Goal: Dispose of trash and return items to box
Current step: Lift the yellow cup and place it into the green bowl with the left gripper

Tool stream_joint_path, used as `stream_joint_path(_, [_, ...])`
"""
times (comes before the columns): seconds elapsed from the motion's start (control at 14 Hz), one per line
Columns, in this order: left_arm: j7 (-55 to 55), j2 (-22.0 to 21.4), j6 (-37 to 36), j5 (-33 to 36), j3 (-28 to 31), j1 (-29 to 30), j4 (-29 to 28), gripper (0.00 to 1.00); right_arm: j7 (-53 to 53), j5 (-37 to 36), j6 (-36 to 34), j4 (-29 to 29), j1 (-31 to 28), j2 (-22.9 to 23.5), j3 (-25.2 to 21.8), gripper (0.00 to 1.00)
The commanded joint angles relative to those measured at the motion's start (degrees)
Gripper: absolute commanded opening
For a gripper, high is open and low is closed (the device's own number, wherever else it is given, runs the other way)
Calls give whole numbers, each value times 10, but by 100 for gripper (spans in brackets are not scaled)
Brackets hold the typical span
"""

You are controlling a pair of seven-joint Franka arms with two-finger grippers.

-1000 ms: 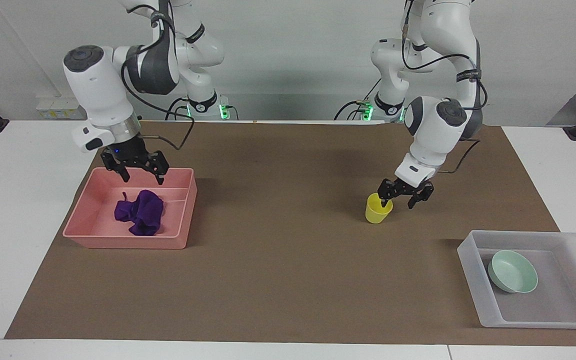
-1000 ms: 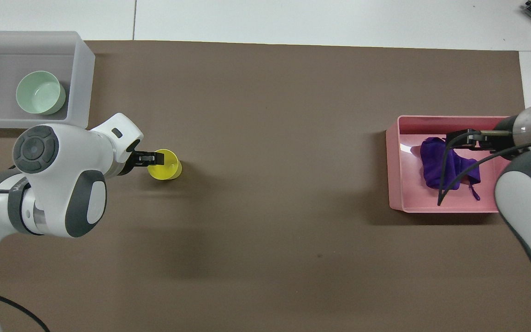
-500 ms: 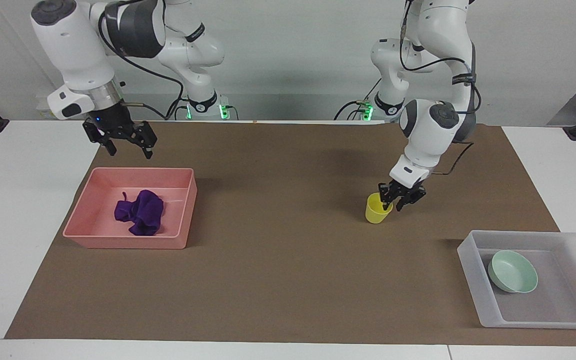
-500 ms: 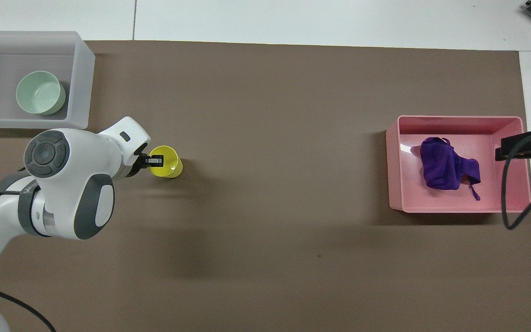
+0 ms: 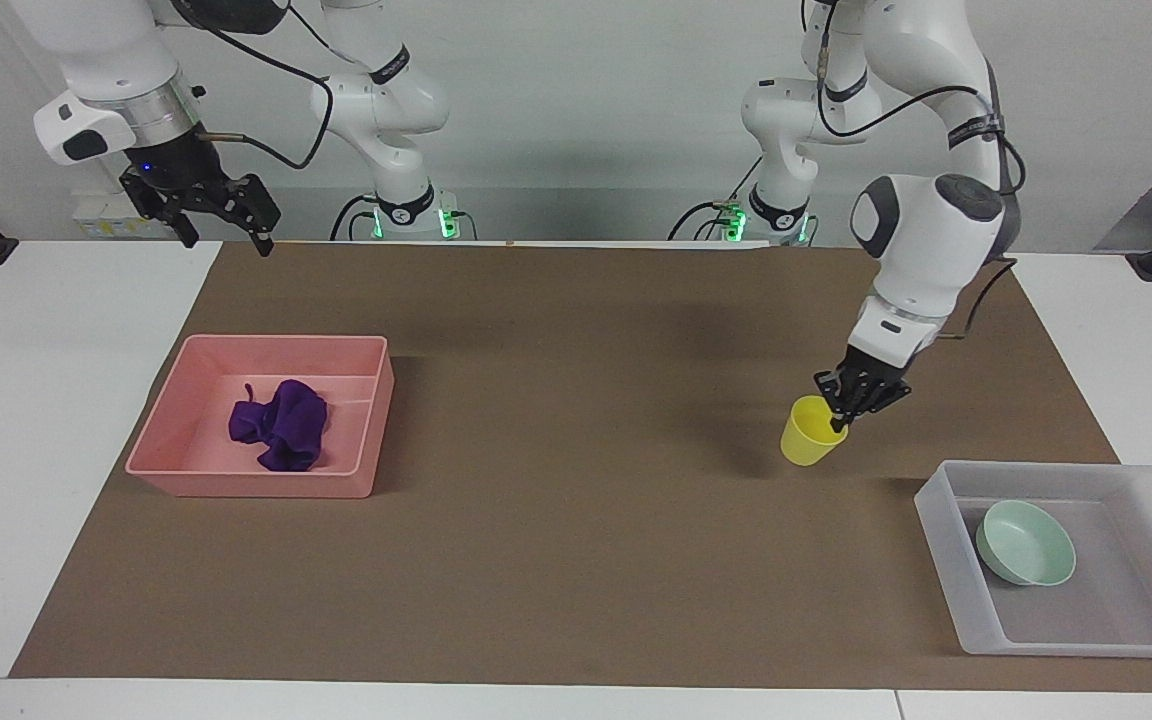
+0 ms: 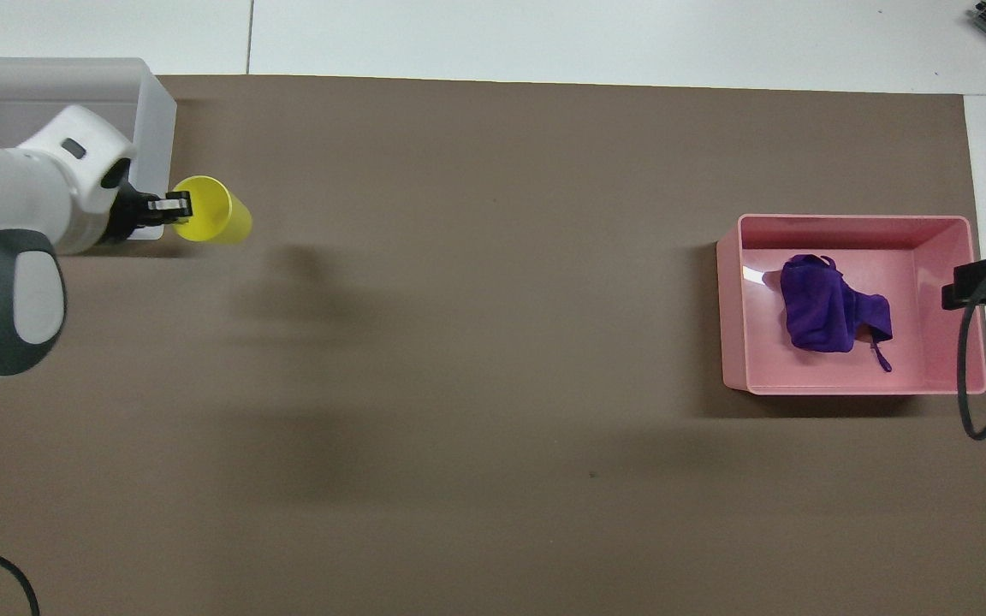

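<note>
My left gripper (image 5: 844,408) is shut on the rim of the yellow cup (image 5: 811,432) and holds it tilted above the mat, close to the translucent box (image 5: 946,522). The overhead view shows the cup (image 6: 210,221) beside the box wall (image 6: 155,111). The mint-green bowl (image 5: 1026,543) lies in the box; in the overhead view my arm hides it. The purple wad (image 5: 281,425) lies in the pink bin (image 5: 256,486), as the overhead view also shows (image 6: 822,304). My right gripper (image 5: 224,238) is open and empty, raised high over the table edge near the pink bin.
A brown mat (image 5: 576,520) covers the middle of the white table. The pink bin (image 6: 733,299) stands at the right arm's end and the box at the left arm's end. A cable hangs from the right wrist (image 6: 968,376) by the bin.
My left gripper has lifted the yellow cup off the mat and carried it toward the box. My right gripper has risen higher and drawn back from the pink bin.
</note>
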Motion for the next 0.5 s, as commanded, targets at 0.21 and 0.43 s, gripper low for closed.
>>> stream_joint_path(0.21, [43, 87, -34, 9, -5, 107, 138, 0, -6, -13, 17, -32, 9, -21, 10, 100])
stream_joint_path(0.43, [57, 141, -34, 8, -4, 146, 195, 0, -4, -7, 17, -36, 9, -22, 11, 100])
